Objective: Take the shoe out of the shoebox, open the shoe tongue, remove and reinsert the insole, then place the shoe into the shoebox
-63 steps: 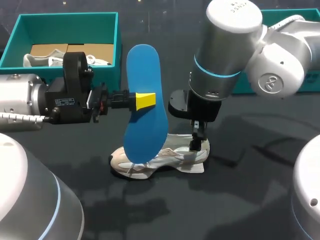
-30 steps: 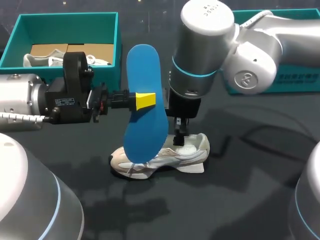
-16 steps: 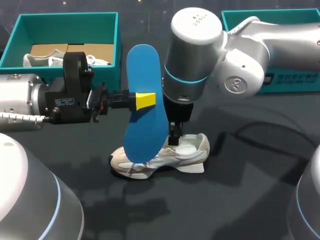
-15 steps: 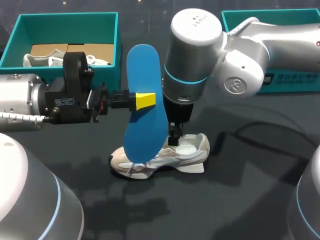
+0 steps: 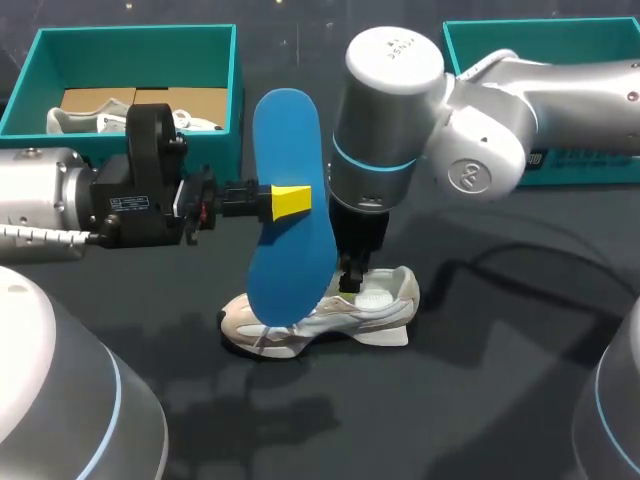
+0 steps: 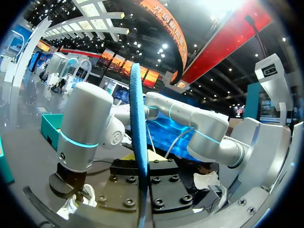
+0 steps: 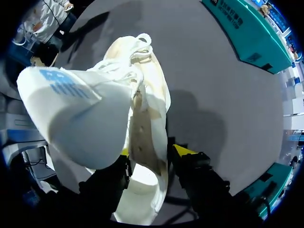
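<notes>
- Blue foam, the insole (image 5: 290, 130) is out of the shoe and stands upright in the air above the middle of the counter (image 5: 480, 390). The left end effector (image 5: 290, 200) is clenched on it at mid-length. The left wrist view shows it edge-on.
- The pale shoe (image 5: 380, 312) sits on its sole on the counter, just under the insole's lower end. Its toe points left and its heel right.
- The shoe is well apart from both teal boxes at the far edge, the left shoebox (image 5: 130, 34) and the right shoebox (image 5: 500, 28).
- The right end effector (image 5: 350, 282) is at the shoe's mouth and is closing. Its yellow fingertips (image 7: 183, 149) stand apart, one inside the opening and one outside the side wall.
- The tongue (image 7: 71, 109) is lifted up and away from the opening.
- Done, by my reading: the shoe is out of its box, the tongue is open and the insole is in hand.
- Left to do: slide the insole in, seat it flat, then carry the shoe into a shoebox.
- The left shoebox holds a second pale shoe (image 5: 72, 122) and some cardboard.
</notes>
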Controlling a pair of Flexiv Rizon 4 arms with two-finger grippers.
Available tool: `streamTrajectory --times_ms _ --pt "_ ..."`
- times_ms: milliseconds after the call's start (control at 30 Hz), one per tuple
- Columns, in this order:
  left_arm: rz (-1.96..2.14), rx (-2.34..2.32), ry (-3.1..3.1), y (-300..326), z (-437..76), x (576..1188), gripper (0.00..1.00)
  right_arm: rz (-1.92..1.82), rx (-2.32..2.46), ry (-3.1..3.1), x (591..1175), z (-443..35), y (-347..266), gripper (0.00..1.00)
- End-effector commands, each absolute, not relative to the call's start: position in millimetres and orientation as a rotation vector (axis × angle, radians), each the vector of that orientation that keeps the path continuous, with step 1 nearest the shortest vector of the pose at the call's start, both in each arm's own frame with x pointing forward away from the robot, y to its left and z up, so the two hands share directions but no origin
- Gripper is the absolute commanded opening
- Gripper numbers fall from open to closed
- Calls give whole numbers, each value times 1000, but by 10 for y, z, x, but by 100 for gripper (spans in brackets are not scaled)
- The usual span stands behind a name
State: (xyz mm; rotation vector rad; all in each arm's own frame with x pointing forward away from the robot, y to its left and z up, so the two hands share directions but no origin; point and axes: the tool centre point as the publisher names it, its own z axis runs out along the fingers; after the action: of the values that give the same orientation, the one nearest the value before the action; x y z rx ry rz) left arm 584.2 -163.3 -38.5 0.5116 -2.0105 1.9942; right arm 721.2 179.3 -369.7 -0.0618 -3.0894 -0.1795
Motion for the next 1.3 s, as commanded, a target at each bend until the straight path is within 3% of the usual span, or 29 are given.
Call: streamTrajectory --times_ms 33,67,100,167,667,1300 --pt "1997 513 -2009 -1659 -387 5846 0 -176 -58 -3079 7214 -3744 1818 36" --pt "1997 513 -2009 -1659 -387 5846 0 -174 -56 -3077 7206 -3747 1820 29" --pt "1997 513 -2009 -1659 -387 5846 0 -172 -54 -3074 7198 -3751 1821 15" --pt "1997 513 -2009 -1659 -387 5846 0 -163 -53 -3066 7181 -3756 1822 0" --pt "1997 513 -2009 -1659 -387 5846 0 -130 -57 -3040 7106 -3681 1830 0" --pt "1997 513 -2009 -1659 -387 5846 0 -391 -720 -2935 6766 -3176 1807 0"
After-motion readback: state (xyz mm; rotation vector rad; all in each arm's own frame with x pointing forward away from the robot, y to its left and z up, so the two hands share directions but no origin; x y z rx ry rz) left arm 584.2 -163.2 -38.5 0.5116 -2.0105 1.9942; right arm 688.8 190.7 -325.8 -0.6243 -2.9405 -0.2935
